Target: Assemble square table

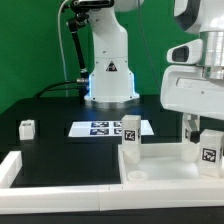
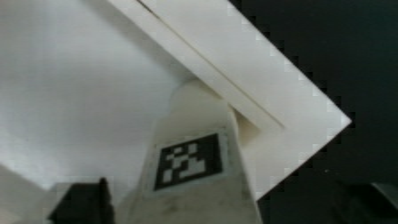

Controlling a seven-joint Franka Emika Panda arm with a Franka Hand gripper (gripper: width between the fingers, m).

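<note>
We see the end effector [image 1: 203,135] closing around a leg block [image 2: 196,150] standing upright on the square panel [image 1: 160,168] near its corner; any tilt risks cross-threading or toppling it.

The arm's white wrist hangs low on the exterior view's right, gripper [image 1: 199,130] pointing straight down. Its dark fingers [image 1: 191,126] sit wide apart; they aren't clamped yet.
</note>
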